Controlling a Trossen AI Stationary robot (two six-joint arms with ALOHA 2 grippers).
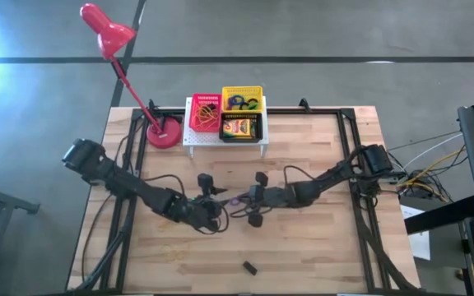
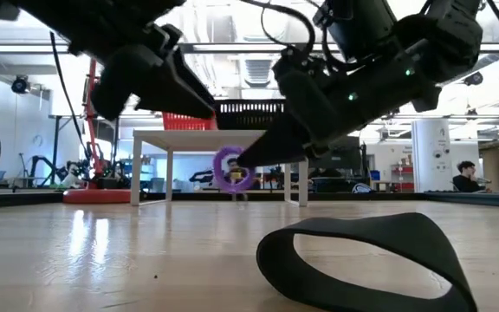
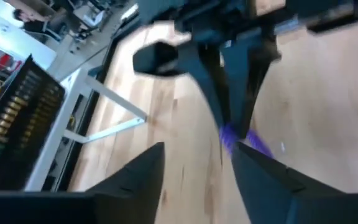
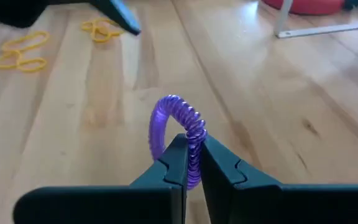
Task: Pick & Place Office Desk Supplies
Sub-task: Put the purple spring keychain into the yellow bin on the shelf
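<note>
Right pincer (image 4: 192, 167) clamped on the purple coiled elastic loop (image 4: 178, 127), held above mid-surface (image 1: 319, 247). The loop stands on edge, ring upright, rising beyond the fingertips. Left pincer (image 3: 194, 163) faces it just beside, fingers spread, gripping nothing. Low and high views show a black elastic loop (image 2: 362, 260) lying near; right wrist view alone shows tan rubber bands (image 4: 22, 51) on the wood.

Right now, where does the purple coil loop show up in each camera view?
High: purple coil loop mid-table, between both grippers.
Low: centre, hanging from the right gripper.
Left wrist: beyond the open fingers.
Right wrist: centre, pinched.
Shared landmark: the right gripper.
</note>
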